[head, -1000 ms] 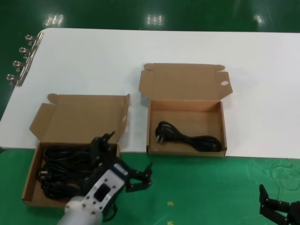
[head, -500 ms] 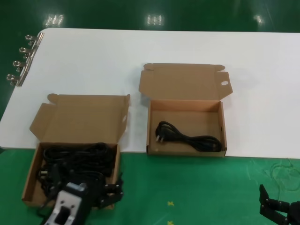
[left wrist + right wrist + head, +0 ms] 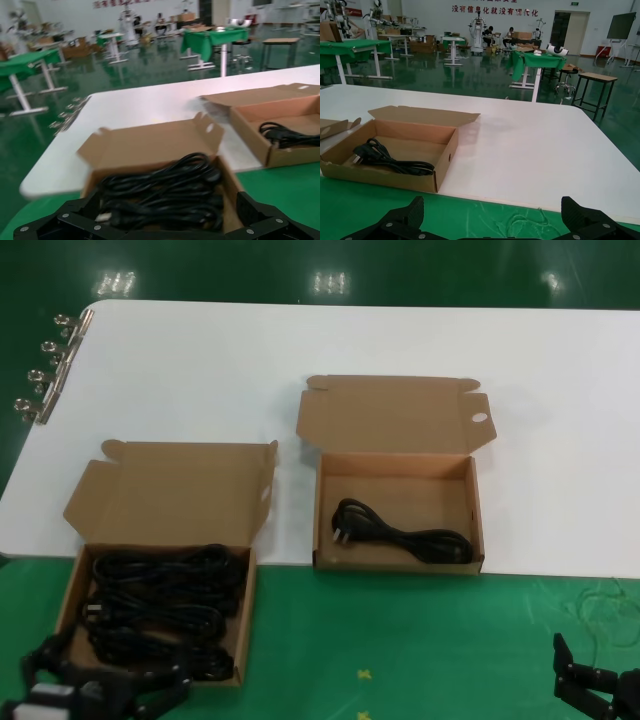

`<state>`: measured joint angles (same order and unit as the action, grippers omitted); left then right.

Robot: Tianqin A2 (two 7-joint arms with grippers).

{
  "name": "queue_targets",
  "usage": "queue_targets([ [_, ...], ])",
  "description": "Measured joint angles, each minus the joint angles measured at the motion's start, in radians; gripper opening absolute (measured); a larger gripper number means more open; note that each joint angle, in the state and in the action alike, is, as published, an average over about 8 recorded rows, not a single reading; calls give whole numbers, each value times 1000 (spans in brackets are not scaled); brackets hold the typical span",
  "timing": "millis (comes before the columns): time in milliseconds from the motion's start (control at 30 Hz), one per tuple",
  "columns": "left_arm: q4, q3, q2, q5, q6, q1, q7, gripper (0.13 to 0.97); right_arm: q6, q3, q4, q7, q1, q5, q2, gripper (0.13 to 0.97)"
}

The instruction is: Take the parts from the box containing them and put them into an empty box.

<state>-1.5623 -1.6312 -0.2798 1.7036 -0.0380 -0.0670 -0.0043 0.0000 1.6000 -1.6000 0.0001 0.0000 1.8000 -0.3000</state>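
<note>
The box containing the parts [image 3: 170, 490] lies at the front left with its lid open. A pile of several black coiled cords [image 3: 160, 605] fills it. My left gripper [image 3: 105, 682] is low at the front edge of this box, open and empty. In the left wrist view its fingers [image 3: 75, 212] stand wide apart before the cords [image 3: 165, 192]. The box with the round lid hole [image 3: 420, 495] stands to the right and holds one cord [image 3: 400, 533]. My right gripper [image 3: 590, 682] is parked at the front right, open and empty [image 3: 492, 212].
The white table [image 3: 300, 340] carries the right box and the left box's lid. The green mat [image 3: 420, 640] runs along the front. Several binder clips [image 3: 45, 370] hang on the table's far left edge. Thin pale marks [image 3: 605, 605] show on the mat near the right gripper.
My left arm has drawn back from the cord box's front right corner toward the bottom left of the head view, empty. The right arm has not moved.
</note>
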Motion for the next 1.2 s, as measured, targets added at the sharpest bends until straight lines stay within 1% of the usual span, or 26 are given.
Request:
queue_targets([
  [67, -8, 6, -4, 20, 8, 14, 1, 966, 0, 0, 0, 0, 0, 0, 0, 966],
  [167, -12, 10, -6, 31, 12, 22, 2, 966, 0, 0, 0, 0, 0, 0, 0, 966],
  [367, -11, 9, -6, 29, 11, 20, 1, 966, 0, 0, 0, 0, 0, 0, 0, 966],
  [1200, -21, 17, -11, 53, 21, 37, 2, 966, 0, 0, 0, 0, 0, 0, 0, 966],
])
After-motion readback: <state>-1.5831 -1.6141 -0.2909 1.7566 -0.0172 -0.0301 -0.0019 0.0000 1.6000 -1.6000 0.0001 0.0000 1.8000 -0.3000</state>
